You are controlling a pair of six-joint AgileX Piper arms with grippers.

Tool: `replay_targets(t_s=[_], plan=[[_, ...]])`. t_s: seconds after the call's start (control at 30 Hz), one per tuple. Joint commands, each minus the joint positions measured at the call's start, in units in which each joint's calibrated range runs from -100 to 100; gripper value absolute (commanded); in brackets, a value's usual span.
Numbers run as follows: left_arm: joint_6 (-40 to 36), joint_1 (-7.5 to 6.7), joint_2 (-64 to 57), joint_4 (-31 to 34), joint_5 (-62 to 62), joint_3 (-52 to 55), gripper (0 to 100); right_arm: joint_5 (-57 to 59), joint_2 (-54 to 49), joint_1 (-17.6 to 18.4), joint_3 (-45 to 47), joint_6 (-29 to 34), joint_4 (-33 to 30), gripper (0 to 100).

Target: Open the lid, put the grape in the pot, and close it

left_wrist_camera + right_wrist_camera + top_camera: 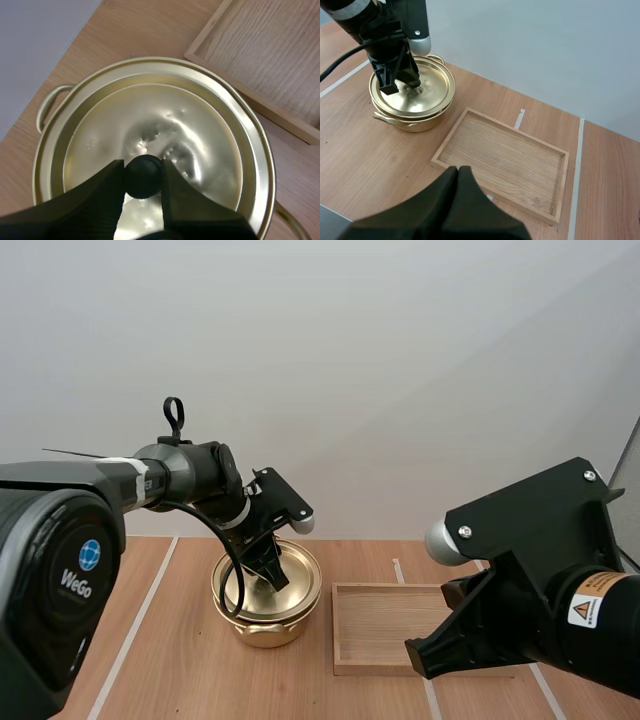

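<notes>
The lid-closing step is in hand: the left claw [143, 170] is pinched narrowly on the round black knob [143, 179] at the centre of the shiny gold metal lid [165, 120]. The lid lies on the gold two-handled pot [265, 628], which stands on the wooden desk [375, 165] just beside the shallow wooden tray [510, 155]. The right claw [458, 174] hangs near the tray's near edge, fingers pressed together and empty. Next should come letting go of the knob, gently enough that the slick lid does not shift.

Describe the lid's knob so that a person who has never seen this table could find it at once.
On the wooden table, left of the wooden tray, stands a golden pot. Its golden lid has a small round knob at the centre, pinched by the left claw. It is the only black ball on all that shiny metal.
</notes>
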Motion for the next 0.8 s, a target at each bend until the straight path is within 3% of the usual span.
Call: replay_targets(t_s=[0.0,0.33,0.4,0.47,0.53,0.6,0.63,0.77], plan=[[0.3,-0.19,1.2,-1.2,0.4,1.3,0,0.0,-0.6,-0.2,0.0,0.0,-0.6,0],[0.5,-0.19,1.3,-1.2,-0.6,1.7,0,0.0,-0.6,-0.2,0.0,0.0,-0.6,0],[0.5,-0.19,1.2,-1.0,-0.1,1.7,4,0.0,-0.6,-0.2,0.0,0.0,-0.6,0],[0.5,-0.19,1.1,-1.0,0.2,1.7,19,0.0,-0.6,-0.2,0.0,0.0,-0.6,0],[0.5,-0.19,0.6,-1.0,0.8,1.7,45,0.0,-0.6,-0.2,0.0,0.0,-0.6,0],[0.2,-0.19,-0.3,-1.0,1.4,1.7,88,0.0,-0.6,-0.2,0.0,0.0,-0.6,0],[0.2,-0.19,-1.0,-1.0,1.9,1.7,100,0.0,-0.6,-0.2,0.0,0.0,-0.6,0],[0.1,-0.19,-5.4,-1.0,4.0,1.5,100,0.0,-0.6,-0.2,0.0,0.0,-0.6,0]])
